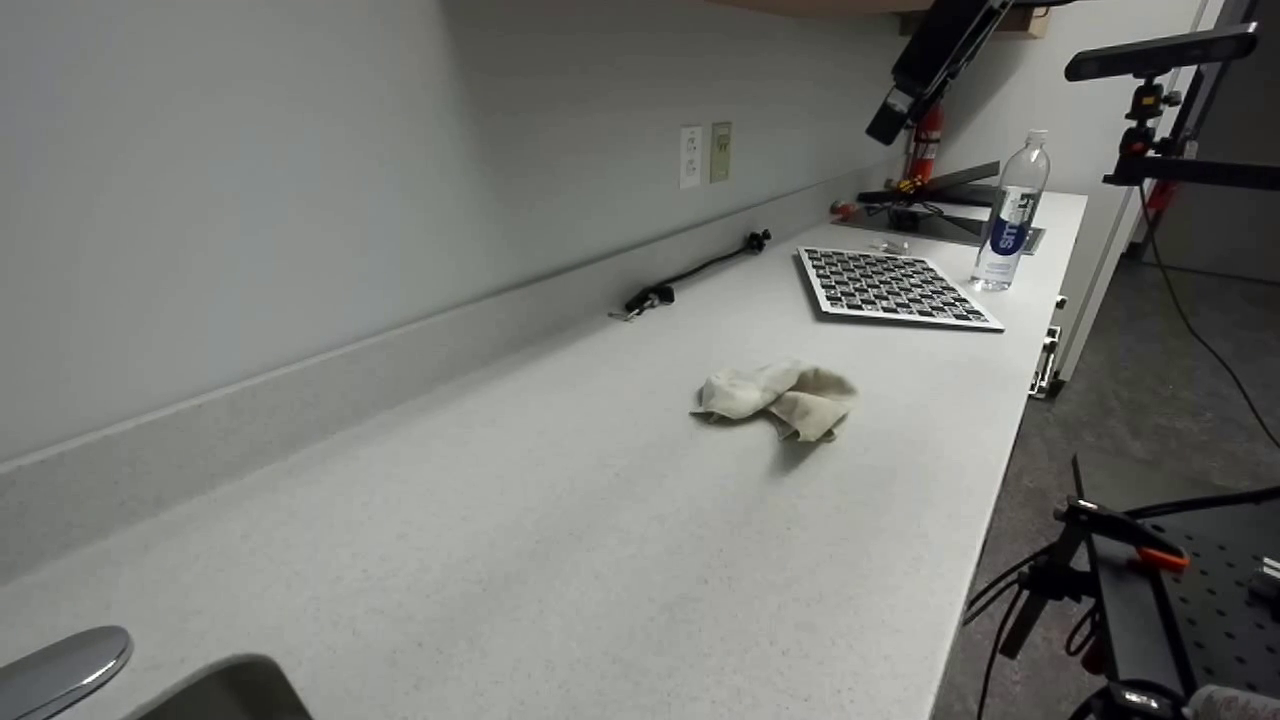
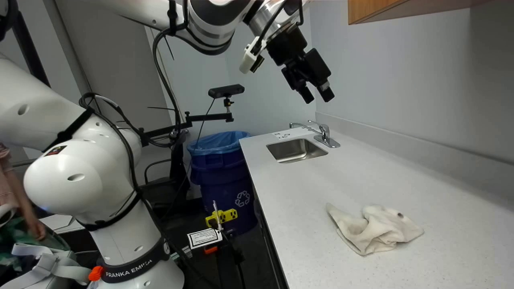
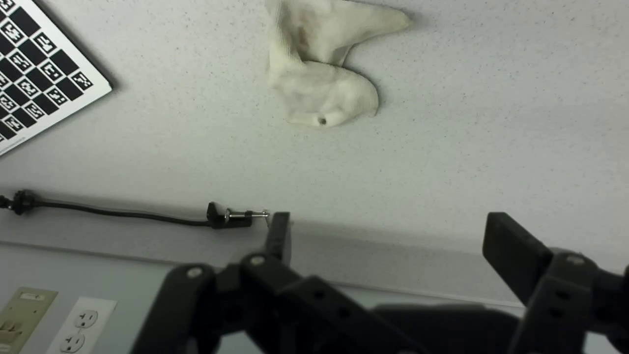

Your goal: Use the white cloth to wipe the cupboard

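Observation:
A crumpled white cloth (image 1: pixel 770 395) lies on the white countertop (image 1: pixel 560 560). The cloth also shows in an exterior view (image 2: pixel 375 230) and at the top of the wrist view (image 3: pixel 322 73), where part is cut off. My gripper (image 3: pixel 388 219) is open, with its two fingers wide apart and nothing between them. In both exterior views the gripper (image 2: pixel 317 95) hangs high above the counter, well apart from the cloth, tilted downward. It also shows at the top of an exterior view (image 1: pixel 885 125). The wooden cupboard (image 2: pixel 381 10) on the wall shows only its lower part.
A checkered board (image 1: pixel 895 285), a water bottle (image 1: pixel 1010 215) and a black cable with a clamp (image 1: pixel 690 275) lie or stand on the counter. A sink (image 2: pixel 297 150) with a faucet (image 2: pixel 325 134) is at one end. The wall (image 1: pixel 250 180) runs along the back.

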You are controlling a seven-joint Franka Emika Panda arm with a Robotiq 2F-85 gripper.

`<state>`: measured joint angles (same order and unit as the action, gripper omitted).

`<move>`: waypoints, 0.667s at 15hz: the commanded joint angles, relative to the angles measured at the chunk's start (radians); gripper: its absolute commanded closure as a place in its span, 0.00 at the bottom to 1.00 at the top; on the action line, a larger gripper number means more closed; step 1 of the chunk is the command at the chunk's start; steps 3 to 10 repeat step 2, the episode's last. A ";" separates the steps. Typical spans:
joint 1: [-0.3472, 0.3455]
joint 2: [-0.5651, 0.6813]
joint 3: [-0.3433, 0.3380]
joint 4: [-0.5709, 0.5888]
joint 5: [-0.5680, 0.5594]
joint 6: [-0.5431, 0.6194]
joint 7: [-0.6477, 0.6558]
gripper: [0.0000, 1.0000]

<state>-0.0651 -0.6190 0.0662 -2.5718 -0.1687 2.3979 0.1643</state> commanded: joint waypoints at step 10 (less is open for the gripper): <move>-0.004 0.000 0.004 0.002 0.004 -0.002 -0.004 0.00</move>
